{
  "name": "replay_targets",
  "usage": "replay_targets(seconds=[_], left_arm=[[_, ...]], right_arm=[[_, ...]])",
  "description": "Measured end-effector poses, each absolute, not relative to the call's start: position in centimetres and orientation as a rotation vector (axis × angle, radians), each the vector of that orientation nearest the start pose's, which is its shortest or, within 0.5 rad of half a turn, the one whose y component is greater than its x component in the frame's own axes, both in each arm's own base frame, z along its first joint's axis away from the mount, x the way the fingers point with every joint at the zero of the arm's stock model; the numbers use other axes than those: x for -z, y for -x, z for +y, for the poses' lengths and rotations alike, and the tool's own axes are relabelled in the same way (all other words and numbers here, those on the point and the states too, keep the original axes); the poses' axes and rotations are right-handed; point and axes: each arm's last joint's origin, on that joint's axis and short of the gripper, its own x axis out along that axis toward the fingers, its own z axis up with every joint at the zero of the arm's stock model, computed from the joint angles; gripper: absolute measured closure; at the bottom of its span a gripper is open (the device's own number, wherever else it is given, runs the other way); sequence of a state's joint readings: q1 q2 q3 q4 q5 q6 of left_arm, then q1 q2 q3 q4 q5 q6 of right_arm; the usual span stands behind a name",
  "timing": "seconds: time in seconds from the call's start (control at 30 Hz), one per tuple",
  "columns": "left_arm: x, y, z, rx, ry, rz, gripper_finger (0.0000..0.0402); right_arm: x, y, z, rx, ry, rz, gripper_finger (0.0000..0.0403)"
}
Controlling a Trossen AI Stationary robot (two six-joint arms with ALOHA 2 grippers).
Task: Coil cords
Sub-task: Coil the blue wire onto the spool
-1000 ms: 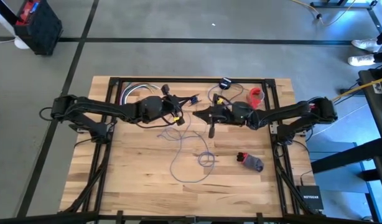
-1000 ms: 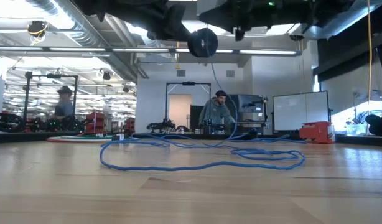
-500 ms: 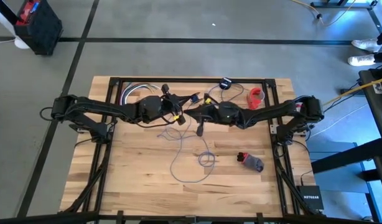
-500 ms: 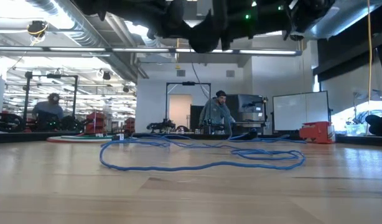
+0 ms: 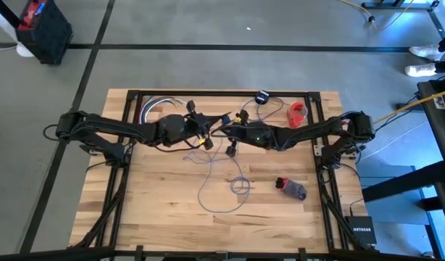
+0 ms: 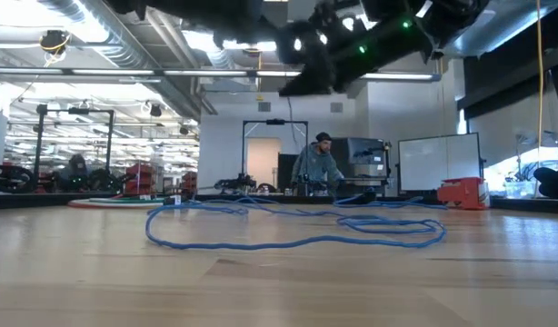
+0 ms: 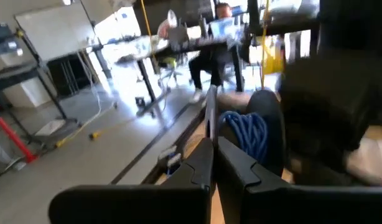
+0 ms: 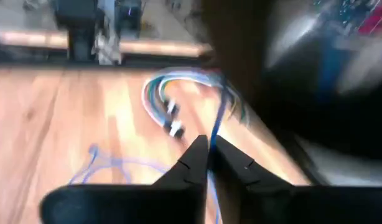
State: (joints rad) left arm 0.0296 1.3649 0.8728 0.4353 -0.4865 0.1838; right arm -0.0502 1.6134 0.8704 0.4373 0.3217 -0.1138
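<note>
Low view: both arms (image 6: pixel 352 36) cut off by top edge — grippers not told apart there. High view: cord (image 5: pixel 226 188) too thin to trace where it passes under arms; its disc end visible near top edge of table. Right wrist view blurred — dark mass (image 8: pixel 303 81) fills one side, unidentifiable. Left wrist view: blue coil (image 7: pixel 247 134) partly hidden behind dark blurred shape.
</note>
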Motion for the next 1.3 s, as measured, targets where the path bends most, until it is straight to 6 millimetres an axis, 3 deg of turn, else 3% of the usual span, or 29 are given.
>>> replay_targets(seconds=[0.1,0.27,0.47,0.57,0.73,0.83,1.0,1.3], left_arm=[[-30.2,-30.0,2.1,-0.504,-0.182,0.064,0.0401],[-29.7,-29.9,2.1,-0.501,-0.196,0.118,0.0401],[-29.8,-29.9,2.1,-0.501,-0.199,0.112,0.0401],[-29.9,-29.9,2.1,-0.502,-0.199,0.107,0.0401],[-29.9,-29.9,2.1,-0.502,-0.2,0.108,0.0401],[-29.9,-29.9,2.1,-0.502,-0.199,0.107,0.0401],[-29.8,-29.9,2.1,-0.502,-0.206,0.113,0.0401],[-29.8,-29.9,2.1,-0.501,-0.209,0.12,0.0401]], right_arm=[[-21.0,-33.8,-2.6,0.363,0.166,0.401,0.0334],[-22.3,-32.2,-2.8,0.428,0.215,0.479,0.0264],[-23.6,-29.4,-2.7,0.43,0.234,0.544,0.0223],[-22.0,-27.8,-2.5,0.367,0.259,0.532,0.022],[-18.1,-26.7,-2.6,0.288,0.231,0.257,0.0219],[-16.4,-26.9,-3.3,0.312,0.224,0.205,0.0219],[-14.5,-29.3,-4.3,0.292,0.219,0.263,0.0234],[-13.5,-32.9,-4.9,0.316,0.264,0.341,0.0278]])
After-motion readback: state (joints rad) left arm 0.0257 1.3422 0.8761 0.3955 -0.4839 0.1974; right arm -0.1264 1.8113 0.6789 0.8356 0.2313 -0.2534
